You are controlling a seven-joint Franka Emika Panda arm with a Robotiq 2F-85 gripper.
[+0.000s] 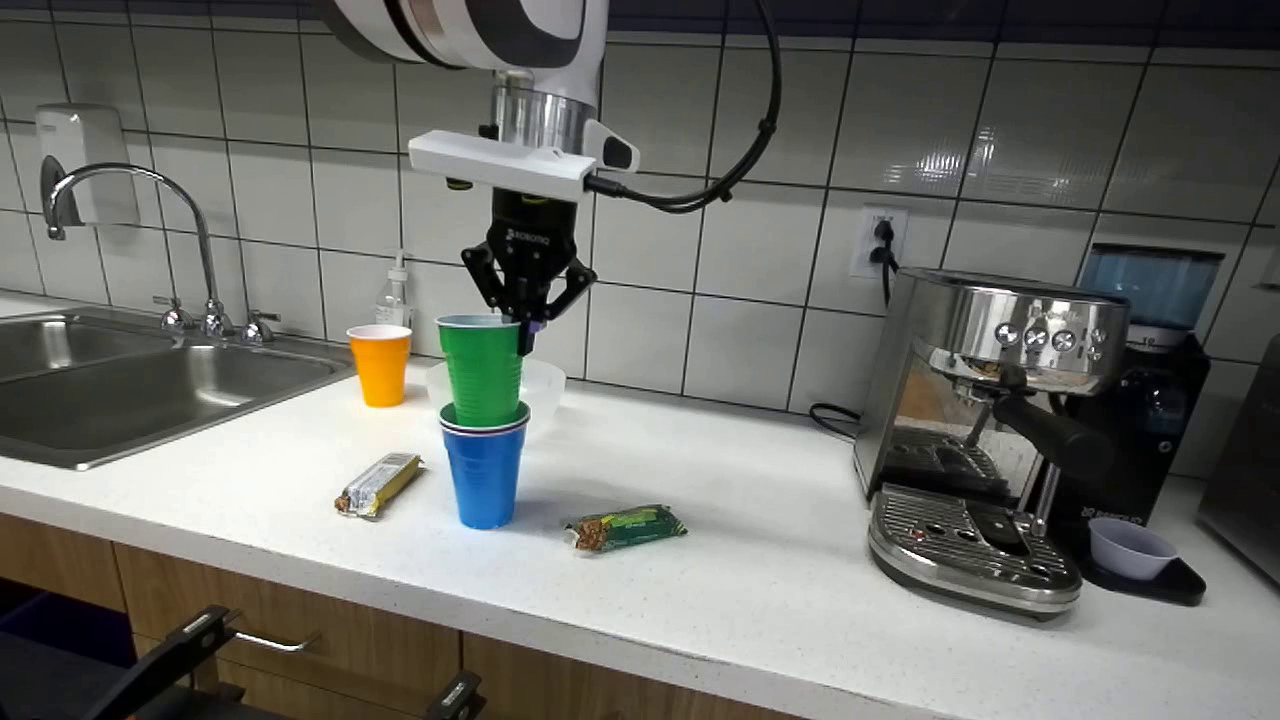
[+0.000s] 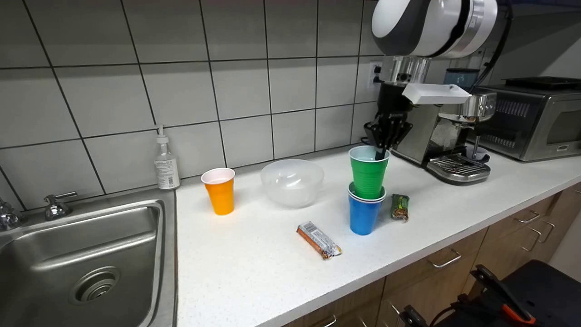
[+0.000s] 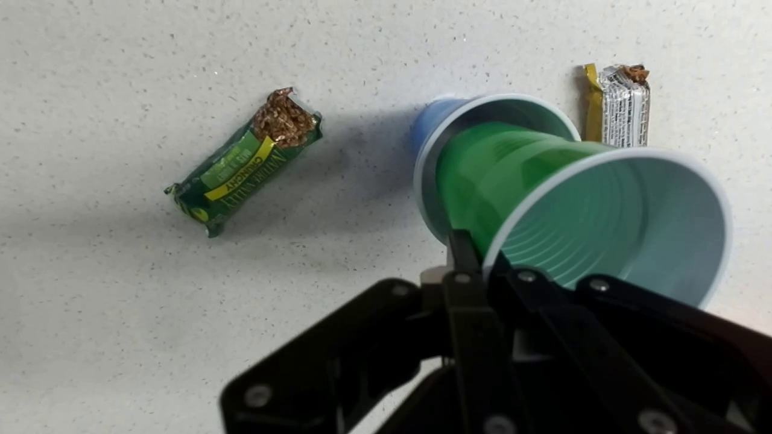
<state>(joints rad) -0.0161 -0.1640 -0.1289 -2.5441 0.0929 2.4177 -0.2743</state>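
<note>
In an exterior view I see the upper cup [image 1: 478, 375] partway in the lower cup [image 1: 487, 480] on the tabletop [image 1: 730, 490], one snack bar [image 1: 380, 484] left, a second snack bar [image 1: 628, 528] right, the bowl [image 1: 545, 390] behind, the sink [image 1: 220, 372] far left, the coffee machine [image 1: 1010, 335] far right.

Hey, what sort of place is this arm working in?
Most likely a kitchen, though whether at home or at work I can't tell: a steel sink is set into the counter, with an espresso machine on top and wooden drawers underneath.
</note>
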